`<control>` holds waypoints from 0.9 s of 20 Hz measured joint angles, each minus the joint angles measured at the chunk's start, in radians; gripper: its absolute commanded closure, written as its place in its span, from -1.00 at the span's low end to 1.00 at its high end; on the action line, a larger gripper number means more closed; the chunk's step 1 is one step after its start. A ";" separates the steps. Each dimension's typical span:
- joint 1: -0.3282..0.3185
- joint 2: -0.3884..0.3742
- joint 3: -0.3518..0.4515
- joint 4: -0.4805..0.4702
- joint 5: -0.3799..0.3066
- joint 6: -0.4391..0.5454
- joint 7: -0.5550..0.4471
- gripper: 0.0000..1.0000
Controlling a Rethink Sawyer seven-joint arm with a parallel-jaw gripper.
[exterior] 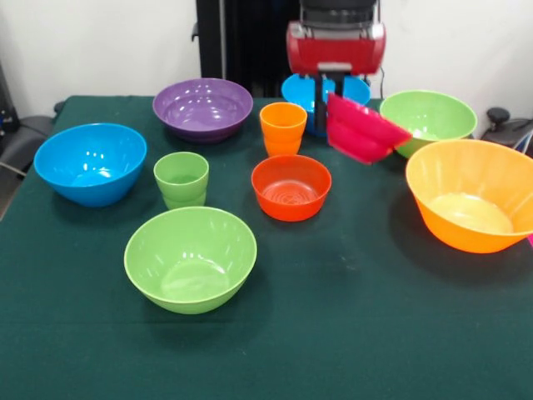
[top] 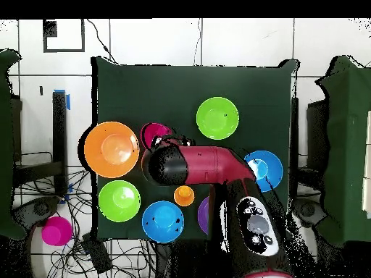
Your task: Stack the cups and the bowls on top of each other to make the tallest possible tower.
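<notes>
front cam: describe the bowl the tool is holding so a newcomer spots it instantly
Start at the red arm head at the top of the front view; its tool hangs just below. The magenta bowl is gripped by its rim there, tilted and lifted off the green table. It is the only magenta bowl over the table and the only one not resting flat, between the orange cup and the far green bowl.

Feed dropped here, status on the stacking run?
Gripper shut on magenta bowl, lifted and tilted. Nothing stacked yet. Orange cup and orange-red bowl sit to the left.
</notes>
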 measured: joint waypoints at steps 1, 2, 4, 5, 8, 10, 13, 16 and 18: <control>-0.017 -0.024 0.012 0.016 0.012 0.028 0.000 1.00; -0.023 -0.033 0.016 0.023 0.016 0.039 0.000 1.00; -0.034 -0.052 0.024 0.037 0.025 0.062 0.000 1.00; -0.040 -0.071 0.028 0.052 0.033 0.084 0.000 1.00; -0.040 -0.101 0.028 0.082 0.035 0.110 0.000 1.00; -0.037 -0.115 0.028 0.105 0.034 0.111 0.000 1.00; -0.033 -0.117 0.028 0.135 0.024 0.110 0.000 1.00; -0.033 -0.113 0.025 0.155 0.014 0.101 0.000 1.00; -0.033 -0.104 0.020 0.175 0.002 0.080 0.000 1.00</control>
